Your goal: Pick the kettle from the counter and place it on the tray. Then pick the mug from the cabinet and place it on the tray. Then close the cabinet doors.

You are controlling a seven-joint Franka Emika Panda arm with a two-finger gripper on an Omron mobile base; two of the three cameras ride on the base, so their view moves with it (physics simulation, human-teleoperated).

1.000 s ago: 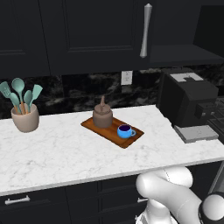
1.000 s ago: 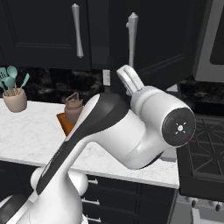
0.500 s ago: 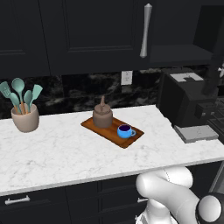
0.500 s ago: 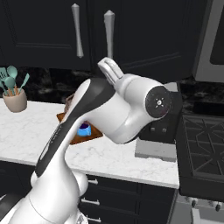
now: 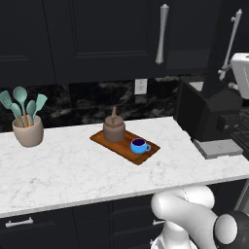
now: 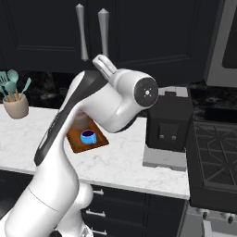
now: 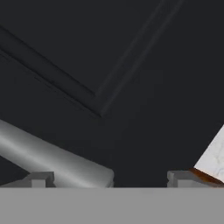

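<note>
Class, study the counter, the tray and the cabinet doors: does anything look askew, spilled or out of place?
One thing stands out. The kettle and mug stand upright on the tray, nothing spilled on the counter, but an upper cabinet door at the right stands open.

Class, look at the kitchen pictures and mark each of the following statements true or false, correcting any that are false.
1. The kettle stands on the tray. True.
2. The mug sits on the bare counter. False: it is on the tray.
3. The mug is red. False: it is bright blue.
4. The utensil pot holds teal utensils. True.
5. The gripper holds the mug. False: its jaws are open and empty, facing a dark cabinet door.
</note>
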